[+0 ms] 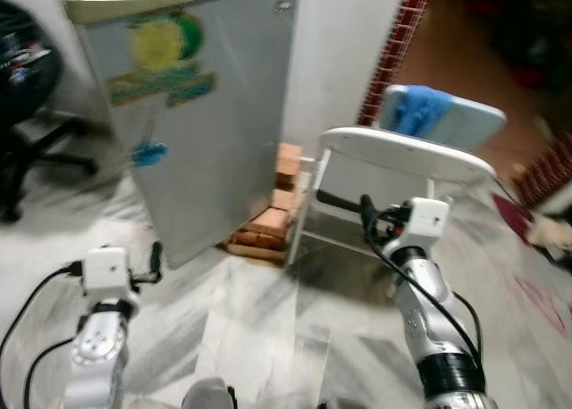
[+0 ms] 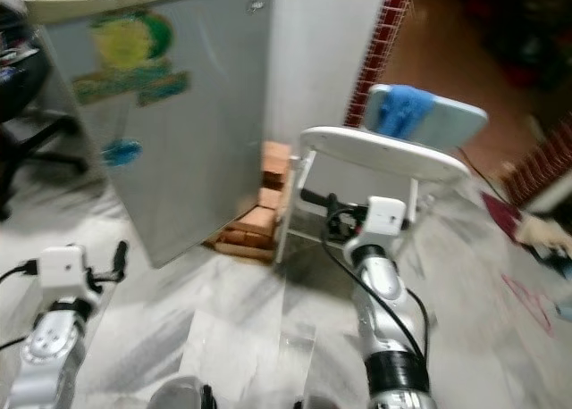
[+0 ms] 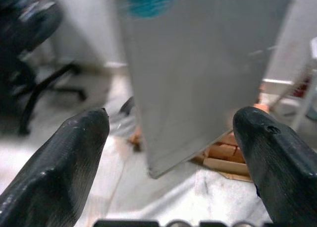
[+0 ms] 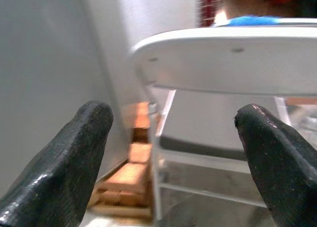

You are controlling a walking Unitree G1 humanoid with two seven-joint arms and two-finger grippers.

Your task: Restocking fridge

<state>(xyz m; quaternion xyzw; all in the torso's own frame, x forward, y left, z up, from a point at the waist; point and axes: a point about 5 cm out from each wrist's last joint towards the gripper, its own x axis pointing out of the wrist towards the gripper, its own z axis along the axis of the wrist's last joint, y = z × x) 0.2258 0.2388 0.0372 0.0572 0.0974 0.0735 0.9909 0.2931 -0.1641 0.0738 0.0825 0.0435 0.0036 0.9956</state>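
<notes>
a unitree g1 stood before a small grey fridge [image 1: 210,114], whose door, bearing green-and-yellow and blue stickers [image 1: 161,56], was shut. the cabinet rested on bricks on the marble floor [image 1: 259,320] against a white wall, with a stack of bricks [image 1: 277,204] between it and a white folding chair [image 1: 402,154] on the robot's right. a blue cloth [image 1: 418,107] lay draped over the chair's back.

the left gripper [image 3: 173,138] was raised toward the fridge's lower corner, fingers spread wide and empty; the right gripper [image 4: 173,138], equally wide and holding nothing, pointed at the chair's seat edge. both arms appeared held forward in readiness rather than at work.

no goods for restocking could be made out, so the closed door fitted either a fridge awaiting its load or one already filled. a black office chair [image 1: 27,114] stood to the left.
</notes>
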